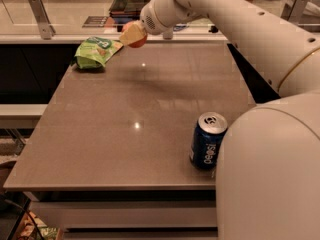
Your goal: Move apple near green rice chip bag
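Note:
The green rice chip bag (pixel 95 51) lies wrinkled at the far left of the brown table (pixel 125 129). My gripper (pixel 133 35) hangs above the table's far edge, just right of the bag. It is shut on the apple (pixel 140 41), of which only a red-orange edge shows under the cream fingers (pixel 129 34). The apple is held in the air, a short way from the bag's right end and not touching it. My white arm reaches in from the right.
A blue soda can (pixel 207 140) stands upright near the table's front right, beside my large white arm housing (pixel 270 179). A counter with a metal post (pixel 40 16) and dark trays (pixel 131 1) runs behind the table.

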